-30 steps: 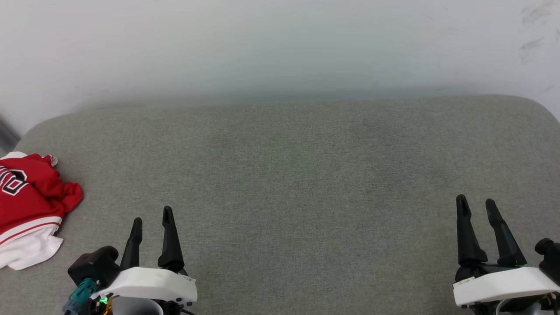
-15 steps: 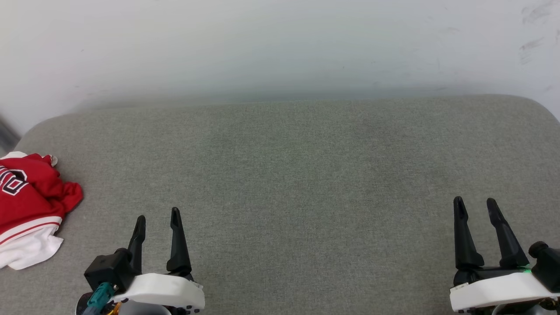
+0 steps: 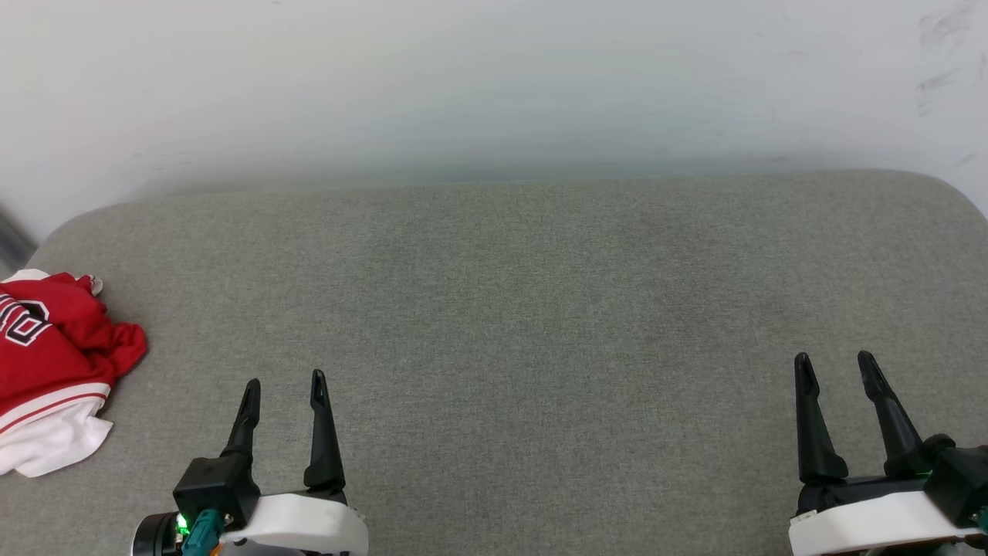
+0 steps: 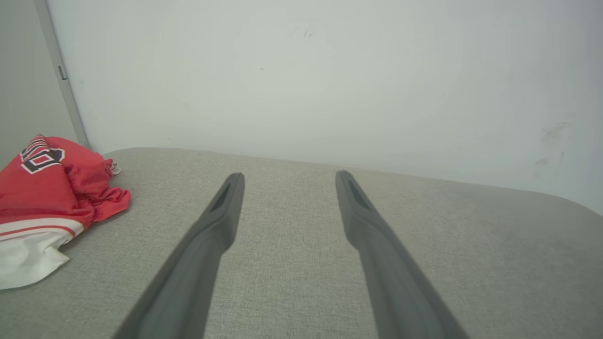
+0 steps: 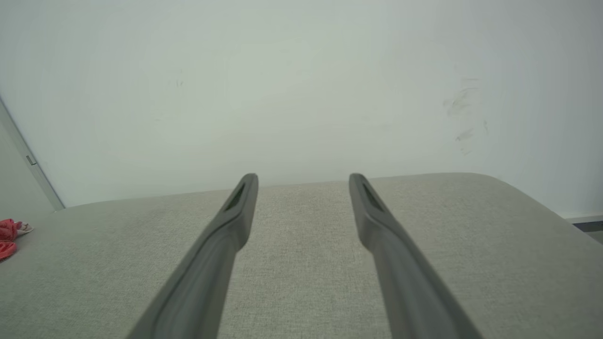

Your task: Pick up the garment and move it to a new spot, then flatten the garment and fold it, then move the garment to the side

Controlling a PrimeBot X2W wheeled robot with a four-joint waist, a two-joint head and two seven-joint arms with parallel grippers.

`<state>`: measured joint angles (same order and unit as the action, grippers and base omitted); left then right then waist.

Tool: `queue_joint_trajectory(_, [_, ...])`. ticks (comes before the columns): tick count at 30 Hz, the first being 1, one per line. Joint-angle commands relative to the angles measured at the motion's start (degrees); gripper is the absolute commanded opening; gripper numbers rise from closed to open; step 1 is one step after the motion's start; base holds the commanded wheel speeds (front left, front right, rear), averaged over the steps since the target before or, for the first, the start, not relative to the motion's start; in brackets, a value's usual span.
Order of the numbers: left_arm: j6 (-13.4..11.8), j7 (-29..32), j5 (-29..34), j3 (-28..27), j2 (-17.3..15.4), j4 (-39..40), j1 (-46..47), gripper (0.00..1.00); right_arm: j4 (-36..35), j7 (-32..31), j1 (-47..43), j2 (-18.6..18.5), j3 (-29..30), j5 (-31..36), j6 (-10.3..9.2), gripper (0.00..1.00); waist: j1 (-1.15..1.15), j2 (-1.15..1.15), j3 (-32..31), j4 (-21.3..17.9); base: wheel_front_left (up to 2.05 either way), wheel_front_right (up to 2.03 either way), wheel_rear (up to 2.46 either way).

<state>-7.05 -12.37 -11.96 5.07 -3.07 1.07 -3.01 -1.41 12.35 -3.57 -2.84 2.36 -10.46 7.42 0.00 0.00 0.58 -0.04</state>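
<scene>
The garment (image 3: 54, 355), a red jersey with white trim and black lettering, lies crumpled at the far left edge of the grey cushion (image 3: 509, 309). In the left wrist view the garment (image 4: 47, 197) sits to the left of the fingers, and a red scrap of the garment (image 5: 9, 233) shows at the left edge of the right wrist view. My left gripper (image 3: 284, 382) stands open at the lower left, well to the right of the jersey, with nothing between its fingers. At the lower right my right gripper (image 3: 834, 359) is open and holds nothing.
A white wall (image 3: 494, 85) rises right behind the cushion's far edge. The cushion's corners round off at the back left and back right. A grey vertical frame strip (image 4: 61, 75) runs up the wall behind the jersey.
Both grippers have drawn back toward the bottom of the head view, the left one also shifting slightly right. The jersey has not moved.
</scene>
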Motion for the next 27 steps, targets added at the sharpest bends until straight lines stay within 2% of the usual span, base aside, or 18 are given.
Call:
queue_joint_trajectory(1, [-0.2, -0.5, 1.2, 0.0, -0.3, 0.3, -0.3, 1.00, -0.7, 0.5, -0.4, -0.1, 0.0, 1.4, 0.11, 1.00, 0.00, 0.00, 0.0, 0.0, 0.00, 0.00, 0.00])
queue_joint_trajectory(14, [0.3, -1.9, 6.4, 0.3, -0.2, -0.2, -1.4, 1.00, -1.0, 1.9, -1.5, -0.1, -0.5, 5.6, 0.07, 1.00, 0.00, 0.00, -0.3, 0.0, 0.00, 0.00, 0.00])
queue_joint_trajectory(27, [0.9, -2.9, 9.6, -0.1, 0.1, -0.9, -2.1, 1.00, 0.0, 2.9, -2.5, -0.1, -0.8, 5.5, 0.07, 1.00, 0.00, 0.00, -0.4, 0.1, 0.00, 0.00, 0.00])
